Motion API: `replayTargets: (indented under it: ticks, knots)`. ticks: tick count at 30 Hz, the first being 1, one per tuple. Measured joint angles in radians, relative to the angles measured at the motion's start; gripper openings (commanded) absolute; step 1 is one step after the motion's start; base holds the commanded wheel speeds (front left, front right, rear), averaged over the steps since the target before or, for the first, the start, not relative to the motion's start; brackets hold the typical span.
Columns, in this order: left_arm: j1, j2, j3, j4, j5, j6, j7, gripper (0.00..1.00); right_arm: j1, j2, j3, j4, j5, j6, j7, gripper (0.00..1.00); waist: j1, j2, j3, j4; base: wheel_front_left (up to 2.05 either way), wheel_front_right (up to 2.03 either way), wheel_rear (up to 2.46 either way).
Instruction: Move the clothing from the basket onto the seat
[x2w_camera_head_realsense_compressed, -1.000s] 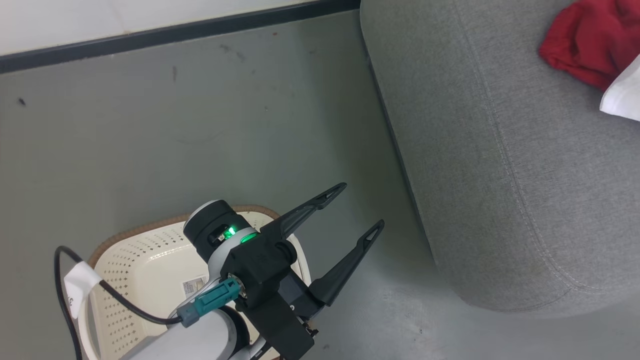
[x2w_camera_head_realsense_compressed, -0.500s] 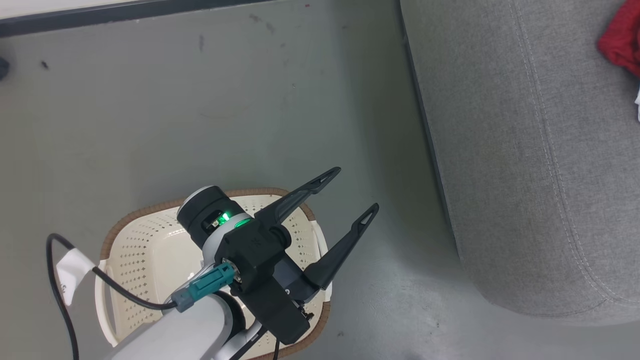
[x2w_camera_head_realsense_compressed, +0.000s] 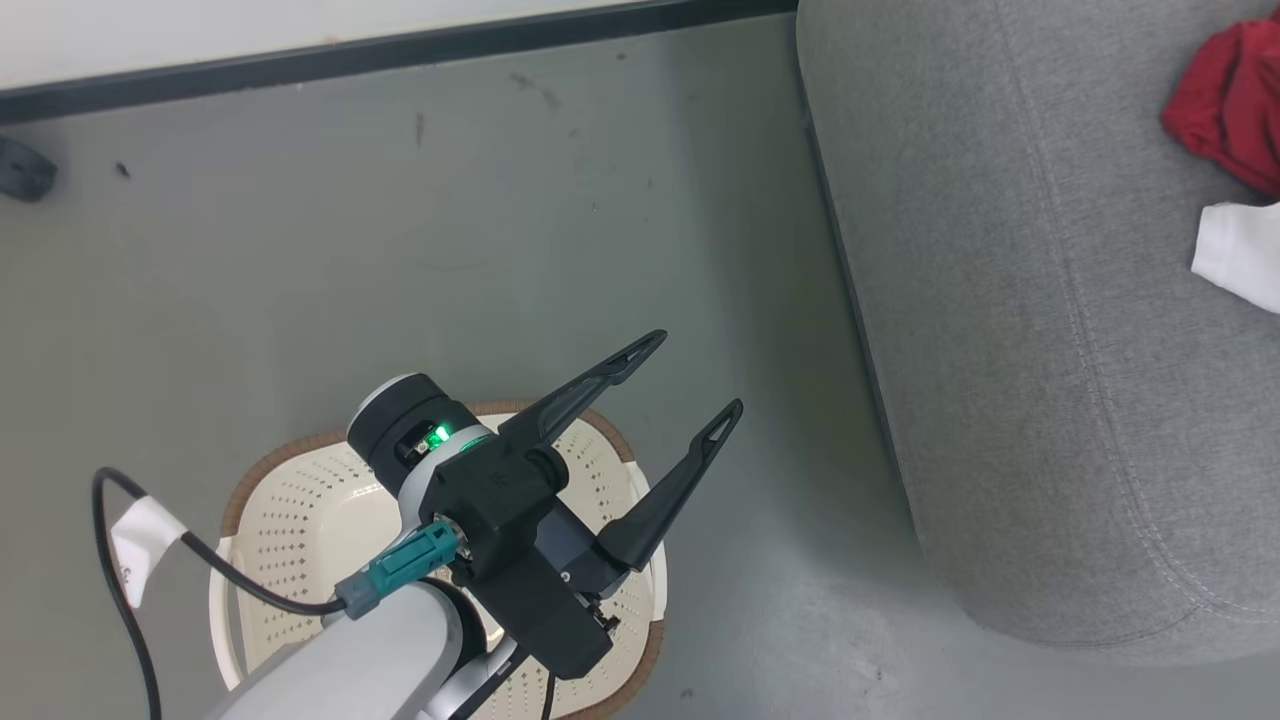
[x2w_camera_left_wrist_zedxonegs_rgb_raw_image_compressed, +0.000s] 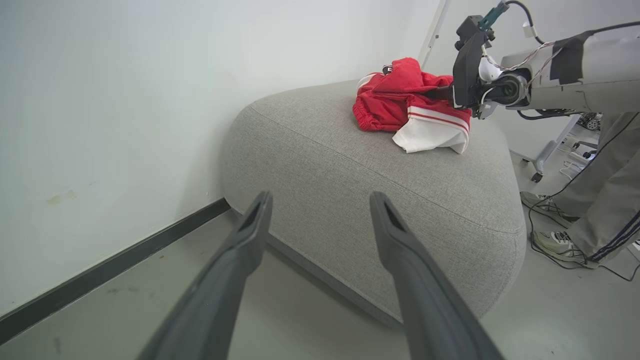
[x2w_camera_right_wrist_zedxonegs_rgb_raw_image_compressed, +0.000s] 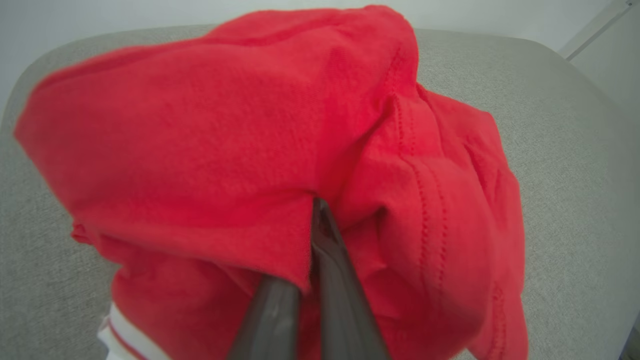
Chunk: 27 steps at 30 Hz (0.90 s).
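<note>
Now the soft red sports clothing (x2w_camera_left_wrist_zedxonegs_rgb_raw_image_compressed: 395, 97) with its white, red-striped piece lies heaped on the large grey fabric seat (x2w_camera_left_wrist_zedxonegs_rgb_raw_image_compressed: 350, 165), and the right gripper (x2w_camera_right_wrist_zedxonegs_rgb_raw_image_compressed: 317, 210) is pinched tight on a red fold. Above the cream perforated plastic basket (x2w_camera_head_realsense_compressed: 300, 505) with its brown rim, the left gripper (x2w_camera_head_realsense_compressed: 695, 374) hangs with its 2 fingers spread wide, gripping nothing.

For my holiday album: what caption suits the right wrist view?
Right gripper shut on red clothing lying on the grey seat.
</note>
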Motion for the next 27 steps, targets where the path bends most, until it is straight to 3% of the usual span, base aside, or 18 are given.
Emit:
replayTargets:
  ticks: [6,17,27]
  knots:
    - [0.003,0.000,0.003,0.022,-0.006,0.000,-0.018,1.00,-0.006,0.013,-0.001,0.019,0.002,0.000,0.006,1.00,0.0000,-0.0001,-0.035,-0.008,0.00,0.00,0.00]
    - [0.058,0.004,0.011,0.060,-0.016,-0.007,-0.053,1.00,-0.005,0.019,-0.002,0.093,0.035,0.016,0.121,1.00,-0.0001,-0.0001,-0.125,-0.030,0.00,0.00,0.00]
    - [0.109,0.000,0.013,0.079,-0.028,0.002,-0.078,1.00,0.006,0.021,0.031,0.094,0.042,0.095,0.191,1.00,-0.0002,-0.0001,-0.217,-0.046,0.00,0.00,0.00]
